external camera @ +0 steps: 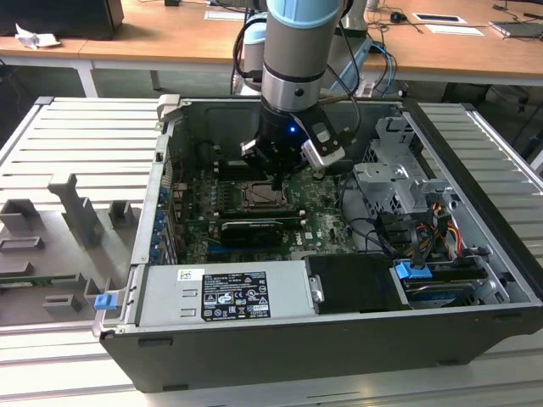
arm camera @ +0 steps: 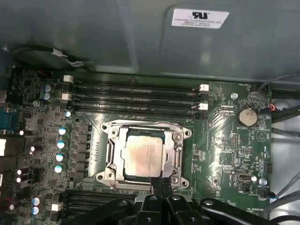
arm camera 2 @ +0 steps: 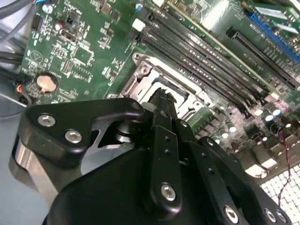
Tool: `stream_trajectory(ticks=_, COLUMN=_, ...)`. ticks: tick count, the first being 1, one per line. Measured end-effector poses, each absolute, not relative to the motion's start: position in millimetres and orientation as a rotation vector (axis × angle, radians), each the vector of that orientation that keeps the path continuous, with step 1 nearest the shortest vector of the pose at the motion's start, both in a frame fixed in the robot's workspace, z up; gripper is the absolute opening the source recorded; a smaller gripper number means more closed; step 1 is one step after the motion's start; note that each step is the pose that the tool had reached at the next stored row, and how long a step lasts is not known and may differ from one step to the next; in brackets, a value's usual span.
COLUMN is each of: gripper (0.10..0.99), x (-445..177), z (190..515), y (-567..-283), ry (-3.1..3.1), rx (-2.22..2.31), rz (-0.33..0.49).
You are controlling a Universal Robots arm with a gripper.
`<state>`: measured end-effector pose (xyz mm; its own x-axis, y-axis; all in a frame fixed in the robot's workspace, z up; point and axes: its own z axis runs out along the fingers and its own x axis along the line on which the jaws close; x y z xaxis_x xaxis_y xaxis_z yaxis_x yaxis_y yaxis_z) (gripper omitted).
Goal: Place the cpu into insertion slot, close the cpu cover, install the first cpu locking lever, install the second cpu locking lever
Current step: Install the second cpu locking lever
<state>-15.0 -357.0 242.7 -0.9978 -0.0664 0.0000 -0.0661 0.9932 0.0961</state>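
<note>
Arm reaches down into an open PC case (external camera: pixel 475 246) lying on its side on a ribbed metal bench (external camera: pixel 76 144). Gripper (external camera: pixel 277 182) hangs just above the slot (external camera: pixel 265 197) area, roughly mid-board.

In the first wrist view the cpu (arm camera: pixel 143 155) sits flat in the slot (arm camera: pixel 111 154), tan-silver face up, square w/ the frame. Cover (arm camera: pixel 174 154) looks folded down around it: silver frame runs along all four sides of the chip, chip showing thru the cut-out. Can't tell if the levers are latched.

Claw is pinched narrow, fingers (arm camera: pixel 161 185) together w/ nothing between them, tips at the slot's edge, touching or just above the rim – can't tell which. In the second wrist view the gripper (arm camera 2: pixel 162 96) shows the same: serrated tips closed up, sitting over the silver frame (arm camera 2: pixel 140 77).

Board (arm camera: pixel 225 154) is green; long black memory slots (arm camera: pixel 136 98) run just beside the slot. Coin battery (arm camera: pixel 247 116) lies near the board's edge, well apart from the cpu. In the exterior view a grey PSU (external camera: pixel 229 292) fills the near side of the case, drive cage (external camera: pixel 399 178) towards the exterior view's right.
</note>
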Motion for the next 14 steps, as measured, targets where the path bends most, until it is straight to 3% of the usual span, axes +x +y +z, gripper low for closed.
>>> stream_trajectory(ticks=9, gripper=0.106, x=-28, z=241, y=-369, ry=-3.133, rx=0.104, rz=-0.152)
stream_trajectory(ticks=14, gripper=0.106, x=-38, z=241, y=-377, ry=-3.131, rx=0.105, rz=-0.200)
